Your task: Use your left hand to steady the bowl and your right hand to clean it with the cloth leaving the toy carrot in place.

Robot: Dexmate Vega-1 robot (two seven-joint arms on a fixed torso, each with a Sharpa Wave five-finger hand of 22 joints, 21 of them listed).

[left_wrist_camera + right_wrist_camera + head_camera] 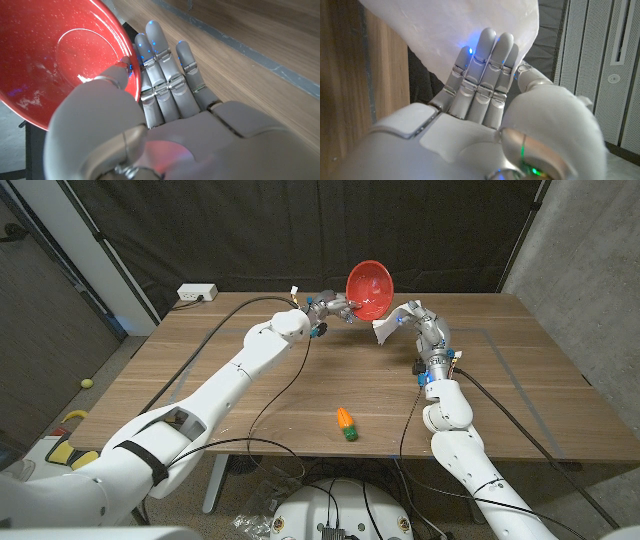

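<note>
The left hand (335, 310) pinches the red bowl (370, 287) by its rim, thumb inside, fingers (162, 75) pressed together behind, holding it tilted up off the far side of the table (250, 395). Just to its right, the right hand (412, 315) holds the white cloth (386, 329), fingers straight and together against it; the bowl's open face looks the nearer target. The carrot (345, 423) lies well apart, near the front edge. No writing is legible.

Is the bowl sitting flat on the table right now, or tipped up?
Tipped up. The bowl is held in the air on edge, its red inside facing the head camera, with the left hand gripping its rim.
</note>
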